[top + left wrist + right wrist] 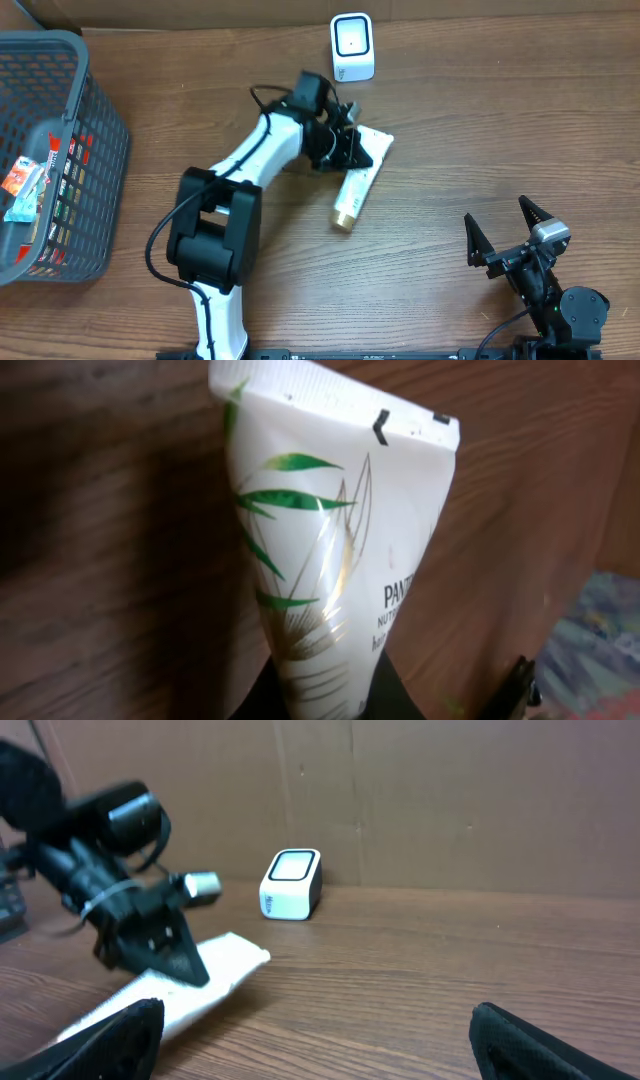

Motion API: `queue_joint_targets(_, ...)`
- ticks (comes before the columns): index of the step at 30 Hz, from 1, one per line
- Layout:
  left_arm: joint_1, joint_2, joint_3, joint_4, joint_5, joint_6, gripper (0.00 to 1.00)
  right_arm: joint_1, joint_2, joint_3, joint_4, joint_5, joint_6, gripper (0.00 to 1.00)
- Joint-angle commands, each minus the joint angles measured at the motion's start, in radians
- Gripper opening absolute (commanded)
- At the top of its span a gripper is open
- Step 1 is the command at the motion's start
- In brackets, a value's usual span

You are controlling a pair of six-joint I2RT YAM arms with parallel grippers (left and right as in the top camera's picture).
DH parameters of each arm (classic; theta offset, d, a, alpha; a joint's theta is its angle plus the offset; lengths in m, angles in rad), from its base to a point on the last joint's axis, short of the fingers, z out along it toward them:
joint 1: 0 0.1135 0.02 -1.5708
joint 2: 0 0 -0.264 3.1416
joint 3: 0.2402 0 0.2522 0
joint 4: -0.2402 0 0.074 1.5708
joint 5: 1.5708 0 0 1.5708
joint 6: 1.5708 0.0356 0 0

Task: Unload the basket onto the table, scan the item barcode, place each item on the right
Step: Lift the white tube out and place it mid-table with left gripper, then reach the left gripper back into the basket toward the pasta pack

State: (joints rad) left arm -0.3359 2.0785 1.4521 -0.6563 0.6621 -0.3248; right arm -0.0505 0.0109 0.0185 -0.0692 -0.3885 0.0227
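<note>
The left pincer (pixel 350 150) was clamped on the white tube (pixel 358 185), the scanner (pixel 352 47) at its twelve o'clock; the right pincer (pixel 497 213) stood apart.

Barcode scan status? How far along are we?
Done: left tool is shut on the white tube near its crimped end. In hand: tube sits short of the scanner, gold cap pointing away; I cannot tell whether it is off the table. Left: present the barcode to the scanner; no barcode shows in the wrist view. Right tool stands open, empty.
</note>
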Motion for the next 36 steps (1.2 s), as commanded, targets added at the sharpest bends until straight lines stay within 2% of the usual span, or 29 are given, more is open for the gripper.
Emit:
queue_joint_targets(1, 0.008, -0.021, -0.063, 0.057, -0.011, -0.180, 0.09, 0.005, -0.008, -0.004, 0.005, 0.002, 0.005, 1.00)
queue_joint_targets(5, 0.002, -0.021, -0.090, 0.083, -0.008, -0.199, 0.41, 0.005, -0.008, -0.004, 0.005, 0.002, 0.004, 1.00)
queue_joint_targets(10, 0.013, -0.035, -0.056, 0.079, -0.059, -0.192, 0.44, 0.005, -0.008, -0.004, 0.005, 0.002, 0.005, 1.00)
queue_joint_targets(12, 0.042, -0.057, -0.003, 0.046, -0.067, -0.166, 0.51, 0.005, -0.008, -0.004, 0.005, 0.001, 0.004, 1.00)
queue_joint_targets(16, 0.153, -0.135, 0.224, -0.137, -0.106, -0.047, 0.72, 0.005, -0.008, -0.004, 0.005, 0.002, 0.005, 1.00)
queue_joint_targets(21, 0.314, -0.222, 0.576, -0.425, -0.320, 0.064, 0.84, 0.005, -0.008, -0.004, 0.005, 0.002, 0.004, 1.00)
queue_joint_targets(23, 0.389, -0.250, 0.722, -0.517, -0.416, 0.098, 1.00, 0.005, -0.008, -0.004, 0.005, 0.002, 0.004, 1.00)
queue_joint_targets(27, 0.560, -0.297, 0.936, -0.623, -0.553, 0.174, 1.00, 0.005, -0.008, -0.004, 0.005, 0.002, 0.004, 1.00)
queue_joint_targets(31, 0.755, -0.332, 0.986, -0.636, -0.692, 0.319, 1.00, 0.005, -0.008, -0.004, 0.005, 0.002, 0.004, 1.00)
queue_joint_targets(33, 0.843, -0.327, 0.982, -0.648, -0.769, 0.328, 1.00, 0.005, -0.008, -0.004, 0.005, 0.001, 0.004, 1.00)
queue_joint_targets(36, 0.963, -0.307, 0.946, -0.669, -0.842, 0.257, 0.91, 0.005, -0.008, -0.004, 0.005, 0.001, 0.005, 1.00)
